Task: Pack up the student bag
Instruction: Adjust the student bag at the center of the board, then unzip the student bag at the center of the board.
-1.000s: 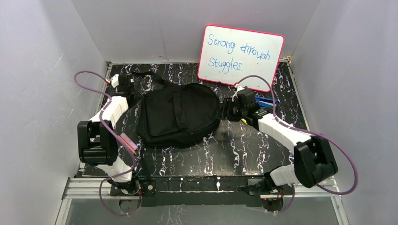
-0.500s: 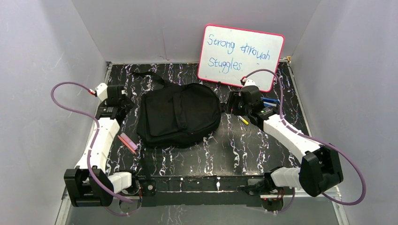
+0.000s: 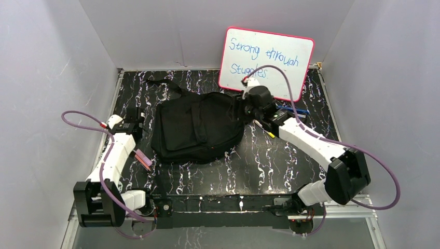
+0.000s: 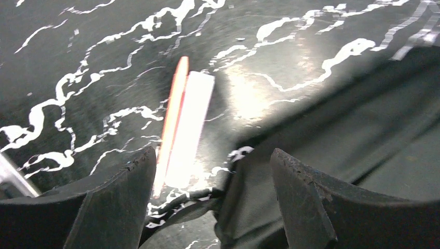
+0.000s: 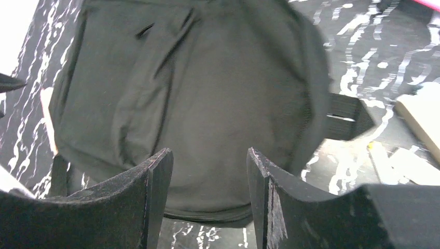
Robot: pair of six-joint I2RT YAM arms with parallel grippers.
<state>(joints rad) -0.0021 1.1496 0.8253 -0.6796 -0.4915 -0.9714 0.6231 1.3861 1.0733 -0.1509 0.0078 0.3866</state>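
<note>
Left pincer [image 4: 212,161]: jaws spread, nothing between them. It hangs low over the table, just off the backpack's left edge. Under it lie a thin orange stick [image 4: 174,111] and a pale flat bar [image 4: 191,124], side by side and touching. Both are washed out by glare and motion blur in the wrist view.

Right pincer [image 5: 207,155]: jaws spread, empty, over the right side of the backpack [image 3: 197,127]. Cannot tell whether the fingers touch the fabric.

Backpack: lies flat at mid-table, slightly left of centre, front pocket up. One black strap [image 3: 163,84] trails toward the far left corner. A short strap end [image 5: 347,114] sticks out on its right.

Surface: table [image 3: 259,166] is black marble-look with white veins, glossy. Room: pale plain walls on the left, right and far sides.

Hard to make out: pale shapes [image 5: 415,124] at the right edge of the right wrist view, cut off and blurred. The right arm partly covers some blue pens [image 3: 293,110].

Around: a yellow pencil [image 3: 269,132] lies on the table beside the right forearm. A pink-framed whiteboard [image 3: 267,62] with blue handwriting leans on the far wall, right of centre. Purple cables [image 3: 83,116] loop off both arms.
</note>
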